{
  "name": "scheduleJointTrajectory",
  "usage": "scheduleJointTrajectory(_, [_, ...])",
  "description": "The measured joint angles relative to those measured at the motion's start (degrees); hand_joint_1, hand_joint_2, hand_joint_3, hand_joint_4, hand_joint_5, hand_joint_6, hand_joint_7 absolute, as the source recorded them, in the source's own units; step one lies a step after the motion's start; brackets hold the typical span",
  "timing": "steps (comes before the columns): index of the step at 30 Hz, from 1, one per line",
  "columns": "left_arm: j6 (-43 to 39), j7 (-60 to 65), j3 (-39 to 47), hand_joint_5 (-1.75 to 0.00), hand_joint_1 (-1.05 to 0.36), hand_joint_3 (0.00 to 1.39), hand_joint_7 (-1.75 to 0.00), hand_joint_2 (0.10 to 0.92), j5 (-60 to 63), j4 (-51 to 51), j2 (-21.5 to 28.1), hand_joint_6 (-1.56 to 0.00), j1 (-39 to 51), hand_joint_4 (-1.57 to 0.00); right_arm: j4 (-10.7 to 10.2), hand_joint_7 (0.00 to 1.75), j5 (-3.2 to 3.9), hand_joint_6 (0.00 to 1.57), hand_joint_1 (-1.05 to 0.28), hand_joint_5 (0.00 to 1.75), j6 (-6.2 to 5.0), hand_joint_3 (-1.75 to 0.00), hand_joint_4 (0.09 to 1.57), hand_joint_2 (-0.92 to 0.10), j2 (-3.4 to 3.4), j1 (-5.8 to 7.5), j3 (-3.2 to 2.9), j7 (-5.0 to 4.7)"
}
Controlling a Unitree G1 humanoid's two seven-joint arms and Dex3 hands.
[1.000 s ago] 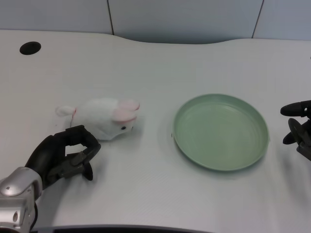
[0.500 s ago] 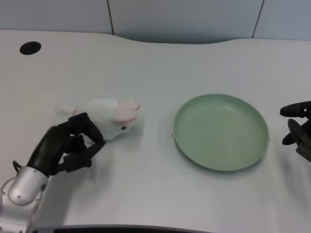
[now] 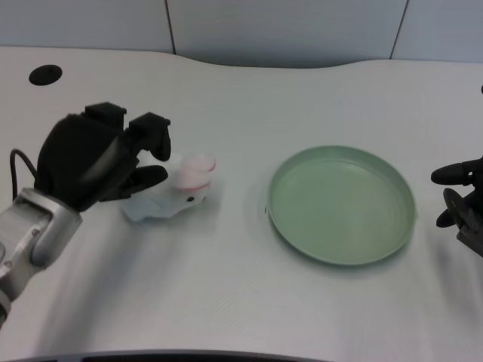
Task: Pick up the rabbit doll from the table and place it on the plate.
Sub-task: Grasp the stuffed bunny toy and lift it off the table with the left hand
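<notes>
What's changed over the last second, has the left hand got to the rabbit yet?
The left hand rose from the near table edge and moved forward over the rabbit doll, now covering its rear, fingers nearly closed above it. A firm grip isn't visible. The doll still lies on the table, and the green plate is unmoved and holds nothing.

Looks like a lab or office test station, not a home. Plain white surface (image 3: 241, 286) with a curved, cut-out back edge and a round black cable hole (image 3: 45, 75) near its far left corner, as on office desks. Behind it, pale grey-blue wall panels (image 3: 279, 26) split by thin dark seams. A black cable (image 3: 13, 170) runs along the robot's silver forearm (image 3: 30, 234).
</notes>
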Motion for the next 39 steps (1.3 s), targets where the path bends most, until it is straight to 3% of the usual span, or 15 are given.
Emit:
scheduleJointTrajectory(1, [1.0, -0.7, -0.8, -1.18, -0.74, 0.17, -0.57, 0.921, 0.7, 0.1, 0.7, -0.52, -1.3, -0.49, 0.1, 1.25, 0.00, 0.38, -0.19, 1.66, -0.10, -0.53, 0.40, -0.92, 0.00, 0.00, 0.00, 0.04])
scheduleJointTrajectory(2, [2.0, -1.6, -1.6, -0.79, -0.81, 0.12, -0.29, 0.921, 1.2, 0.2, 1.1, -0.49, -2.3, -0.42, 0.1, 1.25, -0.03, 0.38, -0.20, 1.66, -0.28, -0.53, 0.39, -0.92, -0.01, 0.02, 0.01, 0.04])
scheduleJointTrajectory(4, [3.6, -4.5, -3.2, -0.51, -0.84, 0.09, -0.11, 0.921, 1.8, 0.5, 1.9, -0.49, -3.9, -0.44, 0.2, 1.26, -0.25, 0.38, -0.20, 1.66, -0.53, -0.53, 0.39, -0.92, 0.00, 0.02, 0.19, -0.06])
scheduleJointTrajectory(5, [4.1, -5.9, -4.0, -0.35, -0.89, 0.06, -0.04, 0.919, 1.9, 0.9, 2.0, -0.41, -4.5, -0.31, 0.2, 1.26, -0.30, 0.38, -0.21, 1.66, -0.57, -0.53, 0.39, -0.92, 0.00, 0.02, 0.25, -0.12])
scheduleJointTrajectory(12, [5.0, -16.6, -7.6, -0.04, -1.00, 0.10, 0.00, 0.921, 1.0, 4.1, 2.1, -0.11, -8.5, -0.01, -0.3, 1.27, -0.18, 0.38, -0.22, 1.65, -0.41, -0.53, 0.39, -0.92, 0.29, 0.07, 0.56, -0.31])
scheduleJointTrajectory(19, [7.5, -34.6, -8.1, 0.00, -1.04, 0.09, 0.00, 0.915, -6.9, 9.7, -0.3, 0.00, -13.5, 0.00, -0.7, 1.27, 0.33, 0.37, -0.22, 1.65, -0.28, -0.53, 0.39, -0.92, 0.45, 0.59, 0.58, -0.19])
scheduleJointTrajectory(23, [10.3, -43.3, -8.4, 0.00, -1.05, 0.05, 0.00, 0.905, -11.0, 16.2, -4.1, 0.00, -17.9, 0.00, -2.1, 1.27, 0.64, 0.37, -0.22, 1.64, 0.60, -0.52, 0.39, -0.92, 0.44, 1.40, 0.51, -0.17])
scheduleJointTrajectory(26, [12.2, -45.0, -9.2, 0.00, -1.05, 0.03, 0.00, 0.892, -11.4, 21.8, -7.3, 0.00, -21.3, 0.00, -2.6, 1.27, 1.00, 0.38, -0.22, 1.64, 0.92, -0.52, 0.39, -0.92, 0.43, 1.60, 0.30, -0.02])
scheduleJointTrajectory(30, [13.3, -45.4, -10.6, 0.00, -1.04, 0.02, 0.00, 0.883, -11.3, 28.1, -10.5, 0.00, -24.7, 0.00, -2.9, 1.28, 2.08, 0.37, -0.22, 1.65, 1.56, -0.53, 0.39, -0.92, 0.43, 2.03, -0.07, 0.36])
scheduleJointTrajectory(39, [16.2, -42.4, -15.1, 0.00, -1.05, 0.00, -0.01, 0.836, -10.1, 36.5, -16.1, -0.03, -27.4, 0.00, -4.8, 1.27, 1.98, 0.37, -0.22, 1.63, 1.64, -0.54, 0.38, -0.92, 0.39, 3.82, -0.20, 0.52])
